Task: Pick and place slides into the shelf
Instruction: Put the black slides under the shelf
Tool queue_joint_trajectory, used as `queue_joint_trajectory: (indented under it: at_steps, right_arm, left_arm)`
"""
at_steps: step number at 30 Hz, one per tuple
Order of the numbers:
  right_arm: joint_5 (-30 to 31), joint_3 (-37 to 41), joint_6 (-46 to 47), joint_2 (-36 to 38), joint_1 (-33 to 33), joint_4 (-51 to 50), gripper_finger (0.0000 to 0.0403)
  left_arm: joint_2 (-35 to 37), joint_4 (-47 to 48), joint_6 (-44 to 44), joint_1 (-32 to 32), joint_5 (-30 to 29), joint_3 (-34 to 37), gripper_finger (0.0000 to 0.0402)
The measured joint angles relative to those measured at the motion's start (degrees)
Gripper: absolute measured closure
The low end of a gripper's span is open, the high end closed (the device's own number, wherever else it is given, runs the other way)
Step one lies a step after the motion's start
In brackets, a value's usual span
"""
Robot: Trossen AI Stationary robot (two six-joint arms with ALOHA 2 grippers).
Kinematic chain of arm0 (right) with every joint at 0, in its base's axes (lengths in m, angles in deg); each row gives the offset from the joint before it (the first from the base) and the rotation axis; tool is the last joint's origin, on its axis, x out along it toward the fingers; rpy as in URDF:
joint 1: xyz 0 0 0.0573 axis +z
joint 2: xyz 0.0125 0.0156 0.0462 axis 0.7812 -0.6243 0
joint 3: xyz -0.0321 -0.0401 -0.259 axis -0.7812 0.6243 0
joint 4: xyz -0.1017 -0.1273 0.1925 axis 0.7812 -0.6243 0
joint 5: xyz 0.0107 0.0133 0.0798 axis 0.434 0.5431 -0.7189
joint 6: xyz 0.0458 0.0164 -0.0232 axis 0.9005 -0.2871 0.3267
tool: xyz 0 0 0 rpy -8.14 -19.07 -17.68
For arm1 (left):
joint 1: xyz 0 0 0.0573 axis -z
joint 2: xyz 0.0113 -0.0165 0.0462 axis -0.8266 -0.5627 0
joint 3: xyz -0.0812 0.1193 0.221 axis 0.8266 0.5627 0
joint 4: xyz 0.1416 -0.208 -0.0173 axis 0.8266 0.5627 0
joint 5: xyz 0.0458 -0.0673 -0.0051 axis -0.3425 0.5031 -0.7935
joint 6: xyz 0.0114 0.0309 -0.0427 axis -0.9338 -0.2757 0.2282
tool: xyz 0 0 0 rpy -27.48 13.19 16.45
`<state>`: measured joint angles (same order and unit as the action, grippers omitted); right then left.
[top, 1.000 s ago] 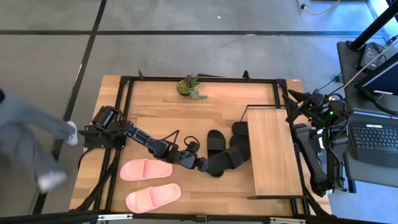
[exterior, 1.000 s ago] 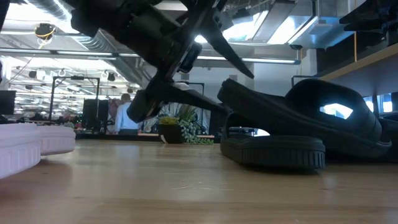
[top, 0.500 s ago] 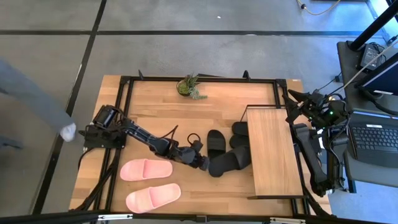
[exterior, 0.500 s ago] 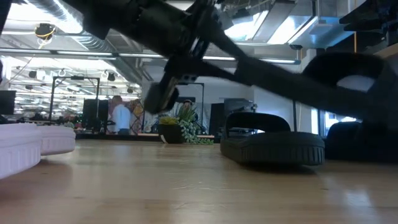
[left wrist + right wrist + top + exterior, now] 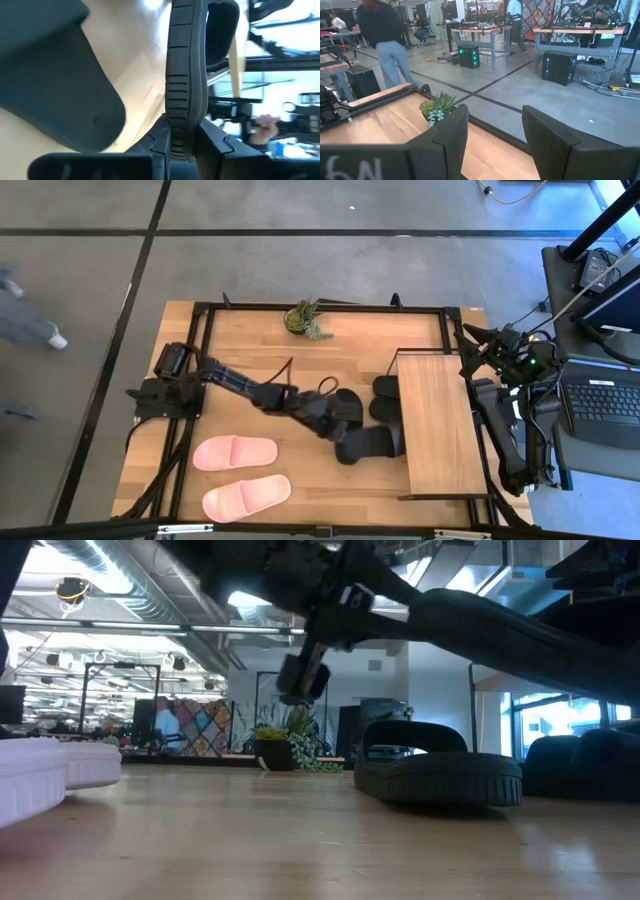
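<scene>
Lifted since before, black slide (image 5: 366,444) clamped by left claw (image 5: 335,432), apparently beside shelf (image 5: 435,423).

Seen from above, the light wooden top board of the shelf (image 5: 435,425) hides from you whatever sits beneath it, and covers part of the matte black slides (image 5: 385,395) at its edge. Your low view cuts off the light pink slide (image 5: 45,780) at its side. People beyond the surface (image 5: 250,345) are too blurred to read.
</scene>
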<state>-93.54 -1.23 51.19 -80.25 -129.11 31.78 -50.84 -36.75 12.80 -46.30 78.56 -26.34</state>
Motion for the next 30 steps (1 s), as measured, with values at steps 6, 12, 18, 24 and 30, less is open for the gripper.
queue_joint_trajectory:
  at_steps: [6,12,18,24,30]
  right_arm:
    - [0.0,0.0,0.0,0.0,-0.02,0.0,0.0215]
    - [0.01,0.0,0.0,0.0,-0.02,0.0,0.0215]
    - [0.02,0.0,0.01,-0.01,-0.02,0.04,0.0215]
    - [0.03,0.0,0.0,-0.01,0.0,-0.01,0.0215]
    - [0.02,-0.02,0.04,0.0,0.0,-0.02,0.0215]
  left_arm:
    - [0.0,18.05,-6.89,-3.05,1.38,-9.76,0.0354]
    - [-0.11,19.93,-5.49,-3.39,0.99,-11.73,0.0356]
    - [-3.81,18.18,-4.06,-1.62,0.88,-11.84,0.0358]
    - [-6.53,16.36,-4.12,-0.1,3.07,-11.93,0.0358]
    - [-6.45,13.46,-2.97,-0.06,2.07,-12.0,0.0358]
